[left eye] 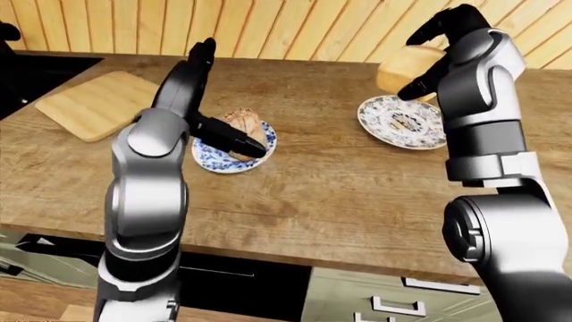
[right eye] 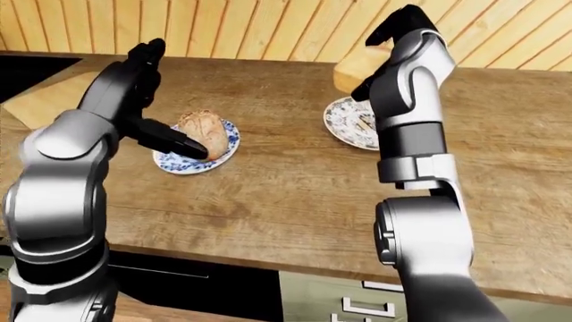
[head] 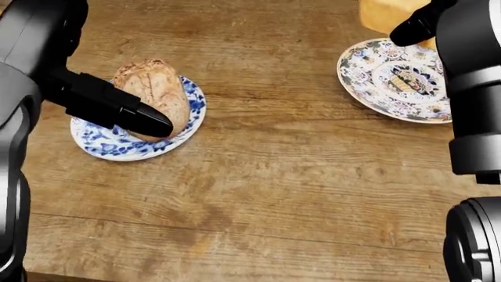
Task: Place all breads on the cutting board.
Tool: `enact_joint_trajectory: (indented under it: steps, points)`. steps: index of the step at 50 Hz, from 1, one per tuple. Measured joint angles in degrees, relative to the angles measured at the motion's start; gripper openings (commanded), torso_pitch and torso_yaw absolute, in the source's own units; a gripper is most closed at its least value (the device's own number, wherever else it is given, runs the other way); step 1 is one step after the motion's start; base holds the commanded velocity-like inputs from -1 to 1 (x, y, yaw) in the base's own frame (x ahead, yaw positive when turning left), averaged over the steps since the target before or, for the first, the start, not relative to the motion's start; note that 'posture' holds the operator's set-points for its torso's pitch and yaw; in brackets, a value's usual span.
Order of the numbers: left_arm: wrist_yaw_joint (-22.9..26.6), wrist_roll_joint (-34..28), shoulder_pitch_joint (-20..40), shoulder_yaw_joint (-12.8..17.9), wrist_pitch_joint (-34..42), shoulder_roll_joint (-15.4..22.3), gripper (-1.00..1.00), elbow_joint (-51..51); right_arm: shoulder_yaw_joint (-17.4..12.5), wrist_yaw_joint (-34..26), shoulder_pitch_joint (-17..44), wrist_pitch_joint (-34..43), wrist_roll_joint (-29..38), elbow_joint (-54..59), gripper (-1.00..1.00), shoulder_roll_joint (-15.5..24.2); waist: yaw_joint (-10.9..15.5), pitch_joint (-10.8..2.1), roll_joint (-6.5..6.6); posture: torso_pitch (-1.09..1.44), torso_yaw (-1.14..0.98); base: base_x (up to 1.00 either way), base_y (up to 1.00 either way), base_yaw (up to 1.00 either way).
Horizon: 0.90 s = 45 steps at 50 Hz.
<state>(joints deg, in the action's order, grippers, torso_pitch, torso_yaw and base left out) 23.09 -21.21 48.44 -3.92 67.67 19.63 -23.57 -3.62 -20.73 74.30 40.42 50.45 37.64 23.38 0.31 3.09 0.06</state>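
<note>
A brown loaf (head: 153, 88) lies on a blue-and-white plate (head: 110, 147) at the left of the head view. My left hand (left eye: 201, 100) is open beside it, with one finger (head: 117, 108) lying across the loaf's left side and another pointing up. My right hand (left eye: 438, 57) is shut on a pale yellow bread (left eye: 402, 67) and holds it above the empty floral plate (head: 399, 79). The light wooden cutting board (left eye: 94, 104) lies at the far left of the counter in the left-eye view.
The things stand on a wooden counter (head: 298, 176) backed by a wood-panelled wall (left eye: 295, 27). A black surface (left eye: 35, 70) lies beyond the cutting board at the left. Cabinet drawers (left eye: 384, 302) show below the counter's near edge.
</note>
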Motion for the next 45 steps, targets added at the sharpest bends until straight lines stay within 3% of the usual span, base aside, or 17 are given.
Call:
enact_joint_trajectory:
  steps: [8,15,31,37,41,45]
  points:
    - [6.9,-9.3,0.6,1.5,-5.3,-5.0,1.00,8.7,0.0,-0.2,0.1,-0.4,0.5,-1.0,-1.00,-0.2,0.1,-0.21,-0.72,0.00,0.00,0.00,0.00,0.00]
    - [10.2,-14.2,0.6,2.3,-8.2,-7.2,1.00,11.5,-0.1,-0.2,-0.9,-0.4,0.4,-1.0,-1.00,-0.3,0.2,-0.19,-0.96,0.00,0.00,0.00,0.00,0.00]
    - [12.4,-18.5,0.1,3.3,-12.8,-10.0,0.99,17.7,-0.1,0.5,-1.6,-0.8,0.3,-1.1,-1.00,-0.2,0.3,-0.34,-1.17,0.00,0.00,0.00,0.00,0.00]
    - [12.9,-19.1,0.1,3.0,-13.2,-10.5,0.73,18.0,-0.2,0.5,-1.6,-0.8,0.3,-1.0,-1.00,-0.1,0.3,-0.36,-1.14,0.00,0.00,0.00,0.00,0.00]
    - [13.0,-19.4,0.1,3.0,-13.8,-10.7,0.45,18.9,-0.3,0.8,-1.6,-1.0,0.2,-0.7,-1.00,0.0,0.2,-0.40,-1.15,0.00,0.00,0.00,0.00,0.00]
    - [12.6,-20.2,0.2,3.3,-14.4,-10.7,0.36,18.7,-0.2,0.8,-1.8,-1.1,0.1,-0.8,-1.00,0.0,0.2,-0.49,-1.15,0.00,0.00,0.00,0.00,0.00]
